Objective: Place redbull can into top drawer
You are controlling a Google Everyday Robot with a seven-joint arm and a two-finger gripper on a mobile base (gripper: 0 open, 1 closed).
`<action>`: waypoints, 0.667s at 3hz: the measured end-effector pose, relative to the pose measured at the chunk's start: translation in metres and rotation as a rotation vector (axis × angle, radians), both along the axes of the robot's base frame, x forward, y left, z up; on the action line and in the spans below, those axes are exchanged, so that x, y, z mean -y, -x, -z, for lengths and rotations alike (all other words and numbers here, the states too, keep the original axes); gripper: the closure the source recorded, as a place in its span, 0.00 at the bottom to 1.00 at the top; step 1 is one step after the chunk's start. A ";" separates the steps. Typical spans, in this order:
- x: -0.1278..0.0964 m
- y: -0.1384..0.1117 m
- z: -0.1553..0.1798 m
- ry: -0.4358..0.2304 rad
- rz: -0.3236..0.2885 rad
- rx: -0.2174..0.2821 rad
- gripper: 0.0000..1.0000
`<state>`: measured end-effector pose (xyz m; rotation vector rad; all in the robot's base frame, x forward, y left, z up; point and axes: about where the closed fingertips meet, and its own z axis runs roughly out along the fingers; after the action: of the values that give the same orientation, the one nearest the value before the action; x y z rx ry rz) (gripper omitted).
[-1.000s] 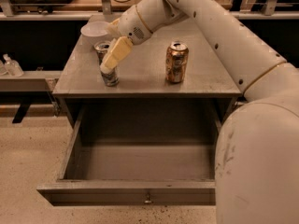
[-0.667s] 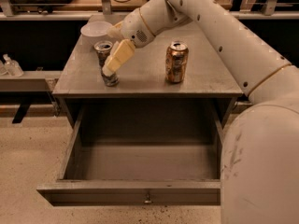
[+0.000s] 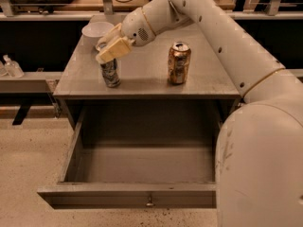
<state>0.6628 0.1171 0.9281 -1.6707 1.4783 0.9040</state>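
**Closing in on the redbull can [image 3: 110, 74] from the side, at a slant**

The gripper [image 3: 112, 48] is held around the can, whose upper part is hidden behind it. Whether the gripper is closed on the can or only set around it cannot be told. The can is seen upright on the cabinet top [image 3: 147, 79], its long axis vertical and running straight down from the gripper. The top drawer [image 3: 142, 164] is pulled out and lies below the gripper, nearer the camera, with its knob [image 3: 150, 203] on the front panel. A gold can [image 3: 179, 63] is stood well apart to one side of the gripper, and a white bowl [image 3: 93, 30] is set just behind it. A lift, then a carry forward and down, is judged to be needed.
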 end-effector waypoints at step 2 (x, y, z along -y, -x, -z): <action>0.002 -0.001 0.003 -0.009 0.019 -0.007 0.96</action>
<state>0.6638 0.1155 0.9253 -1.6464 1.4904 0.9058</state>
